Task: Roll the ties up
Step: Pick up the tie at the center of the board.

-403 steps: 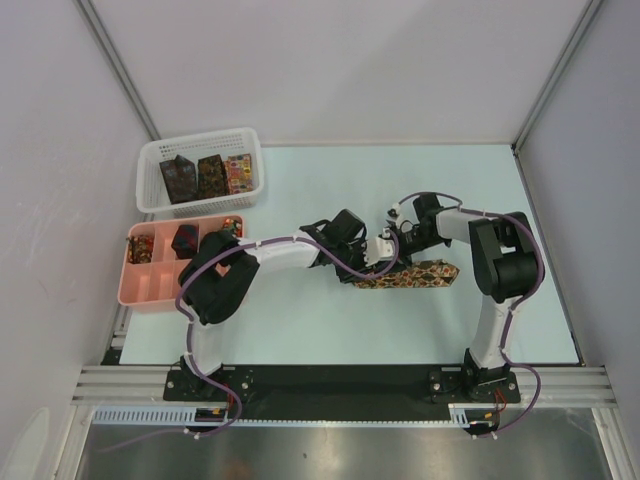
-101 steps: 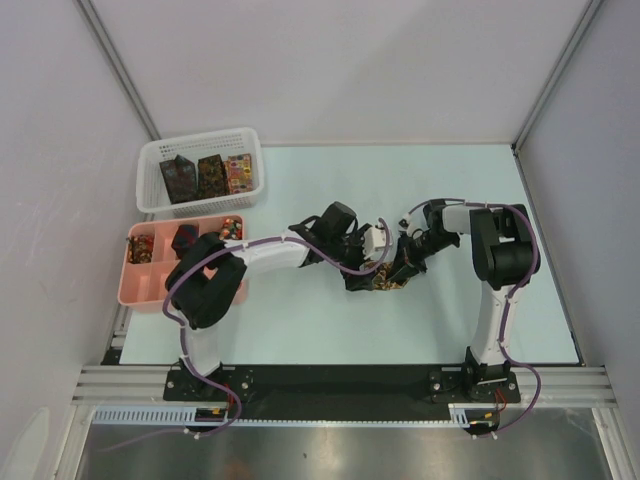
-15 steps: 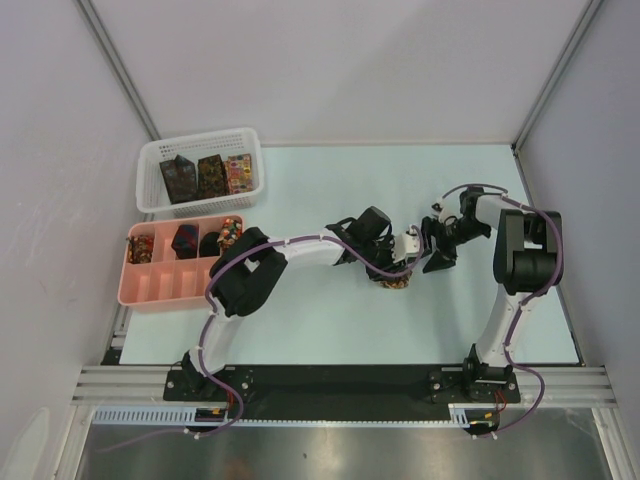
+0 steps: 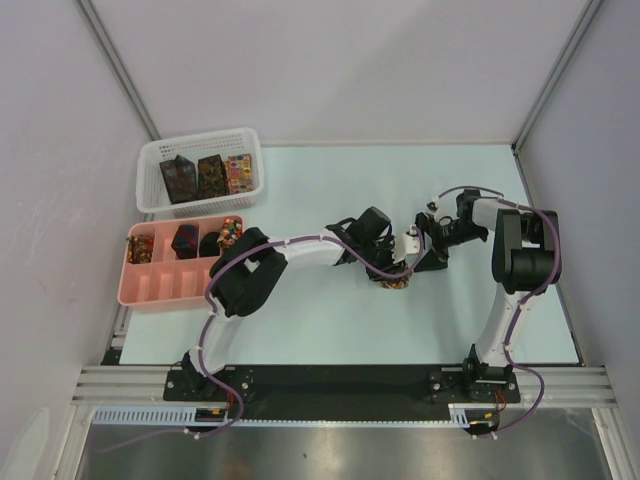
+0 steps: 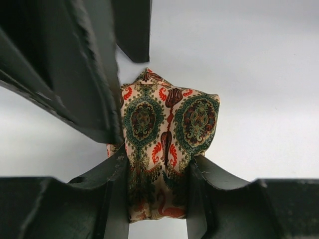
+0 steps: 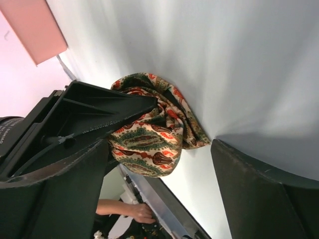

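A rolled tie [image 5: 164, 119] with a cream, green and red pattern sits on the table near the middle [image 4: 396, 282]. My left gripper [image 5: 158, 167] is shut on it, one finger on each side of the roll. The same rolled tie [image 6: 149, 137] shows in the right wrist view under a left finger [image 6: 99, 112]. My right gripper [image 4: 432, 252] stands open just right of the roll, fingers wide apart and touching nothing [image 6: 163, 167]. More folded ties [image 4: 210, 176] stand in the white basket [image 4: 150, 200]. Small rolls [image 4: 186, 240] lie in the pink tray [image 4: 150, 290].
The basket and the pink tray sit at the table's far left, one behind the other. The left arm [image 4: 300, 250] stretches across the middle of the table. Grey walls close in both sides and the back.
The right gripper has opened and let go of the roll, and is now moving slightly toward it. The left gripper has closed again on the roll and moved it a little across the table. Earlier the tie lay as a flat strip.
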Action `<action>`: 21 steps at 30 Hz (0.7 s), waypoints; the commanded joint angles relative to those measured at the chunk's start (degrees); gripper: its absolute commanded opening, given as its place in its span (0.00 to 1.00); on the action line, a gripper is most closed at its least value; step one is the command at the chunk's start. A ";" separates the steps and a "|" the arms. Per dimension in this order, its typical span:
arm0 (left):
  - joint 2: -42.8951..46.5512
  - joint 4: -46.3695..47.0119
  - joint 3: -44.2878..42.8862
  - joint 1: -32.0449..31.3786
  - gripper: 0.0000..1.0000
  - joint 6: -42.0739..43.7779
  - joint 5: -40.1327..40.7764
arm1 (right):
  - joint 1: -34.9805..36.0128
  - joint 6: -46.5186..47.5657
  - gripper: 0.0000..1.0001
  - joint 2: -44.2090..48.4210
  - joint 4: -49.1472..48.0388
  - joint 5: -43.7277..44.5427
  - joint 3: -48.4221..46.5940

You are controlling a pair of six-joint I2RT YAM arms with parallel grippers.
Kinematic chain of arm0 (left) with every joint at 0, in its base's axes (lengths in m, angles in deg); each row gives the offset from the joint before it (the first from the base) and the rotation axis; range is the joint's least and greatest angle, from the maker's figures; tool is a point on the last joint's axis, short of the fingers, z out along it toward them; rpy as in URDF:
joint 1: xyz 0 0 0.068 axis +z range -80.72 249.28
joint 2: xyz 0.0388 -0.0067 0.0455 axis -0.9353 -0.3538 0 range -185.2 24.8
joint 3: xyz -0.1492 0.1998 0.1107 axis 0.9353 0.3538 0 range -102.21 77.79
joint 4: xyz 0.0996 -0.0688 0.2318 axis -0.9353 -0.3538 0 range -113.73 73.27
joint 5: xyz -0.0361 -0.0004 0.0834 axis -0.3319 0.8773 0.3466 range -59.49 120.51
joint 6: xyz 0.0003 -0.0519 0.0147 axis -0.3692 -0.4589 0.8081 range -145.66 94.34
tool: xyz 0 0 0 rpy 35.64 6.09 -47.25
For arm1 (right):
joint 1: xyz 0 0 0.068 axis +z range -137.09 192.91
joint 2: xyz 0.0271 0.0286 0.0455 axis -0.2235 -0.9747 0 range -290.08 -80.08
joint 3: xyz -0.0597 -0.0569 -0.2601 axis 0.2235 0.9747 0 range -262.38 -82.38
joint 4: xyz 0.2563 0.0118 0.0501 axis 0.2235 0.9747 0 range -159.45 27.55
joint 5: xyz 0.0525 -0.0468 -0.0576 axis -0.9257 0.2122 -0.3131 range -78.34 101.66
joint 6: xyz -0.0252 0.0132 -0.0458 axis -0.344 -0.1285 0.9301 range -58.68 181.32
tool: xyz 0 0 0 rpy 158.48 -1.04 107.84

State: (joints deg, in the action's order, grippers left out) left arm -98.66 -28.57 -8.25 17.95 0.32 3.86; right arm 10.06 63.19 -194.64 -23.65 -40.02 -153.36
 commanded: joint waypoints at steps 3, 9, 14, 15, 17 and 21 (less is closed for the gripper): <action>0.06 -5.04 1.75 -0.26 0.25 0.92 1.34 | 2.68 1.47 0.87 -1.80 -2.47 2.20 4.09; -0.12 -5.13 1.23 -0.26 0.26 0.65 1.17 | 4.34 1.03 0.69 -1.89 -3.79 0.44 5.24; 0.32 -4.95 1.66 -0.26 0.29 0.92 1.17 | 4.70 -0.73 0.30 -2.16 -6.42 -1.05 4.97; 0.50 -4.78 1.84 -0.26 0.31 0.83 0.99 | 4.70 -0.73 0.24 -2.42 -6.43 -0.88 4.89; 1.63 -4.08 2.80 -0.17 0.41 0.31 0.73 | 4.70 -0.38 0.06 -2.59 -6.08 -0.35 4.97; 5.67 -2.67 4.12 0.00 0.67 -1.54 -0.24 | 4.08 0.50 0.00 -2.60 -6.16 -0.35 5.50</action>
State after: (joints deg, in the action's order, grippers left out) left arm -97.79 -27.91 -6.68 17.90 0.23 4.47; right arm 13.62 61.42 -195.23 -26.52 -45.44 -149.16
